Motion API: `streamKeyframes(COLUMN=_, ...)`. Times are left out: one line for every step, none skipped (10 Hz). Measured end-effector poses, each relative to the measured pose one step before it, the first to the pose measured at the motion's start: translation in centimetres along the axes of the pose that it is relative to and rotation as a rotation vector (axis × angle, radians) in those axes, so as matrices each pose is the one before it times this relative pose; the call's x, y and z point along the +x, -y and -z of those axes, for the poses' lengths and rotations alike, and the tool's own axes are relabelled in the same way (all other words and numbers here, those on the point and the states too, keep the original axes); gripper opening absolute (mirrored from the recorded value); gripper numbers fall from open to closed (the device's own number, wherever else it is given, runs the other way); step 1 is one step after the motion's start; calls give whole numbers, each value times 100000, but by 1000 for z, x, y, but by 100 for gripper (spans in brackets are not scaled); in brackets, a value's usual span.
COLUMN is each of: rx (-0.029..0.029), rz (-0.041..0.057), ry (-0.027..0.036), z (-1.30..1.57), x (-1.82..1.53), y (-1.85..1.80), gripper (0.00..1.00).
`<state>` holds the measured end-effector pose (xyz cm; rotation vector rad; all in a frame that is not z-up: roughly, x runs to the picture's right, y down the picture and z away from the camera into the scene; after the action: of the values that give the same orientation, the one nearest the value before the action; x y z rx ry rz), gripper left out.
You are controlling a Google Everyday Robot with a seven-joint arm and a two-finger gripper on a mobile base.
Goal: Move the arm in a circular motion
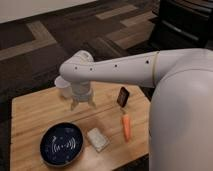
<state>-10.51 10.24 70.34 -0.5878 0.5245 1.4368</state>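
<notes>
- We are looking past the arm (120, 71), whose thick white segment is filling the right side and reaching left over the wooden table (30, 117).
- Nearest on the table, a dark blue bowl (61, 144) is sitting beside a pale block (98, 139).
- A carrot (126, 127) is lying right of the block.
- Further back, the gripper (83, 106) is pointing down well above the tabletop, its two fingers standing apart and holding nothing.
- A dark pouch (122, 96) is leaning right of it.
- A white cup (62, 86) is standing behind the gripper, partly hidden by the arm.
- Dark carpet (30, 60) is stretching beyond.
</notes>
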Motion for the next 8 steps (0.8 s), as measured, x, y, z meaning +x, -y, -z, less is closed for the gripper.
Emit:
streamKeyframes(rx=1479, rz=927, ry=470, z=175, x=169, y=-138, gripper=65)
streamKeyframes(rx=2325, rz=3193, ry=726, z=436, x=397, y=-977, gripper=65)
streamKeyframes(rx=1907, rz=4470, ry=818, z=660, x=385, y=-1279, gripper=65)
streamKeyframes(rx=1135, rz=4471, ry=676, z=534, x=207, y=-1178, gripper=65)
streamKeyframes(rx=1476, rz=10432, ry=-94, z=1077, x=661, y=-2946, gripper=65)
streamKeyframes(rx=1201, rz=9798, ry=-145, z=878, x=100, y=-2656, gripper=65)
streamKeyframes(rx=466, rz=8811, ry=-779, z=513, x=-321, y=-2450, gripper=65)
streamKeyframes(rx=423, rz=9904, ry=-628, z=408, x=-1091, y=-2534, gripper=65)
